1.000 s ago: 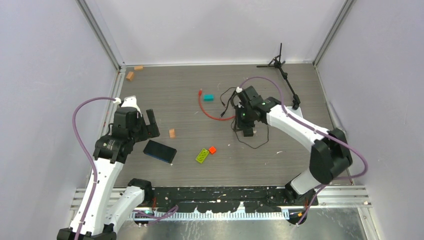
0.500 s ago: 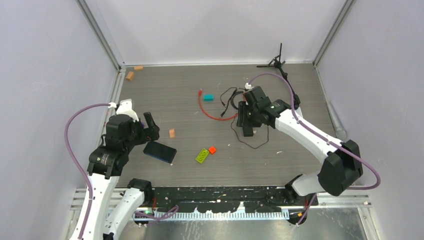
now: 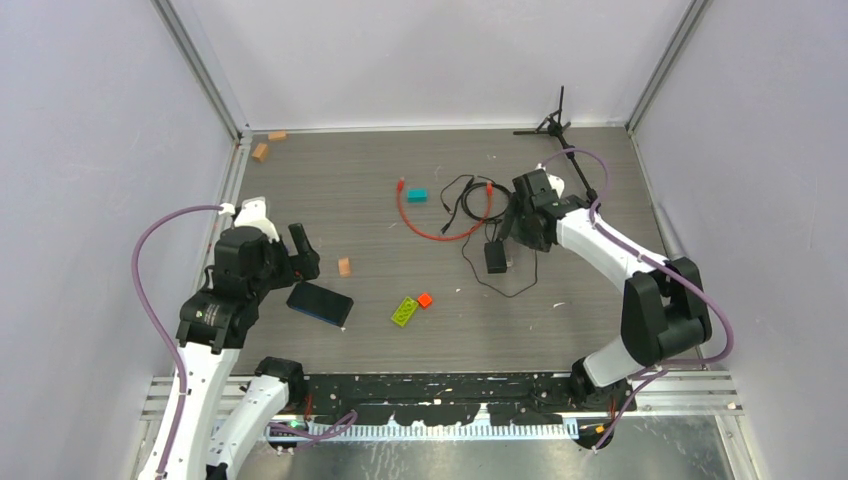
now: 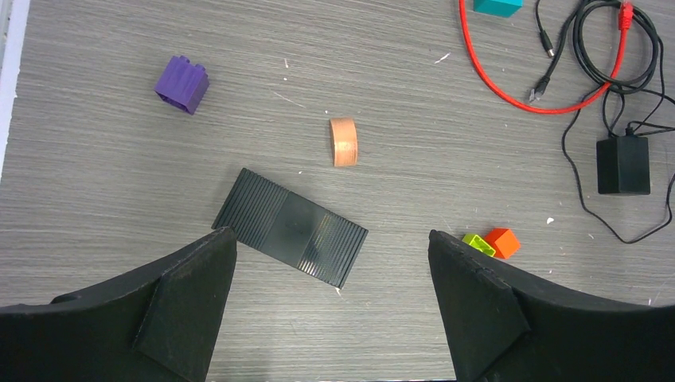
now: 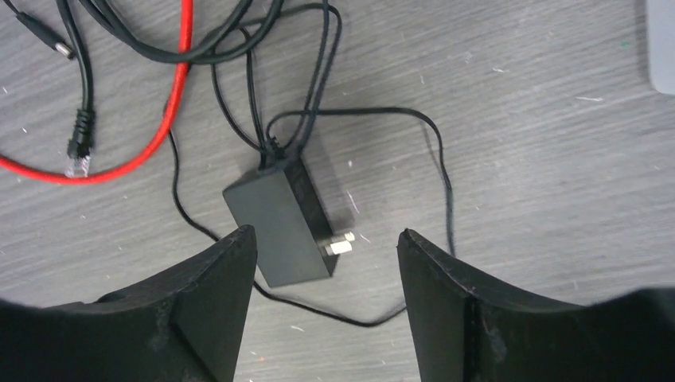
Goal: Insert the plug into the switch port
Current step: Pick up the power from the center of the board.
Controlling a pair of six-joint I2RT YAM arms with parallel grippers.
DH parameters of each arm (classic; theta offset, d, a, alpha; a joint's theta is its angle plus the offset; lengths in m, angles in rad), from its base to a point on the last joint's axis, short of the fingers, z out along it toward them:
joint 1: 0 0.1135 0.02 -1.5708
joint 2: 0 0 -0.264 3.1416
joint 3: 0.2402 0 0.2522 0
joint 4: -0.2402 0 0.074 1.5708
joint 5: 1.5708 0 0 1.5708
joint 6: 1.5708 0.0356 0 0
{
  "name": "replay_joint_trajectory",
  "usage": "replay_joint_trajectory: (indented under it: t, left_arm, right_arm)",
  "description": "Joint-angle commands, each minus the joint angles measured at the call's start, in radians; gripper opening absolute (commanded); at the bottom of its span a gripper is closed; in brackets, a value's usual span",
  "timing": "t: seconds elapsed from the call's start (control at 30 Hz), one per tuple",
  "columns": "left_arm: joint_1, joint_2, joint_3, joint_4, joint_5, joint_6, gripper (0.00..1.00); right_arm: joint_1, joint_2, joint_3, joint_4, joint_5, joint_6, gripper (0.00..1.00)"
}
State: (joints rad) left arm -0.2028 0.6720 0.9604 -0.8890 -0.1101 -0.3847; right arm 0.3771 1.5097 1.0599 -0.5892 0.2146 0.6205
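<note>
The grey wood-grain table (image 3: 380, 170) lies under both my arms. My left gripper (image 4: 329, 239) hangs above its left side with the fingers spread wide and nothing between them; my right gripper (image 5: 326, 235) hangs over the right side, likewise spread and gripping nothing. Below my left fingers lies the switch (image 4: 290, 237), a flat black ribbed box set at a slant; I cannot make out its port from here. Below my right fingers the black power brick (image 5: 278, 223) rests on the table, its metal prongs (image 5: 338, 243) pointing right and its thin black wire (image 5: 434, 167) looping around it. The red cable (image 3: 430, 233) curves across the middle of the table, well apart from the switch. The plug (image 3: 488, 186) at its right end lies among the black wire loops, near my right gripper but untouched; the cable's other end (image 3: 401, 184) sits just beside a teal block (image 3: 417, 194). Smaller bits lie scattered: a purple block (image 4: 183, 83), a tan curved piece (image 4: 344, 142), a green brick (image 4: 477, 243) touching an orange cube (image 4: 501, 241).
</note>
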Motion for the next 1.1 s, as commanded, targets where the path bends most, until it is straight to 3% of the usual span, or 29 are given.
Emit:
replay_joint_trajectory:
  t: [0.0,0.17,0.33,0.67,0.83,1.07]
  left_arm:
    - [0.003,0.004,0.002,0.038,0.013,0.015,0.92]
    - [0.003,0.006,0.003,0.038,0.013,0.015,0.92]
    - [0.003,0.007,0.001,0.038,0.013,0.015,0.92]
    - [0.003,0.011,0.001,0.04,0.013,0.017,0.92]
    - [0.003,0.015,0.002,0.039,0.013,0.017,0.92]
    - [0.003,0.011,0.003,0.038,0.007,0.02,0.92]
  right_arm:
    - [-0.001,0.058,0.026,0.124,-0.06,0.038,0.71]
    - [-0.018,0.124,0.051,0.174,-0.042,0.077,0.7]
    - [-0.042,0.179,0.067,0.207,0.013,0.104,0.61]
    - [-0.062,0.191,0.102,0.24,0.026,0.077,0.25]
    - [-0.071,0.129,0.097,0.242,0.036,0.061,0.01]
    - [-0.08,-0.03,0.134,0.188,0.076,0.036,0.01]
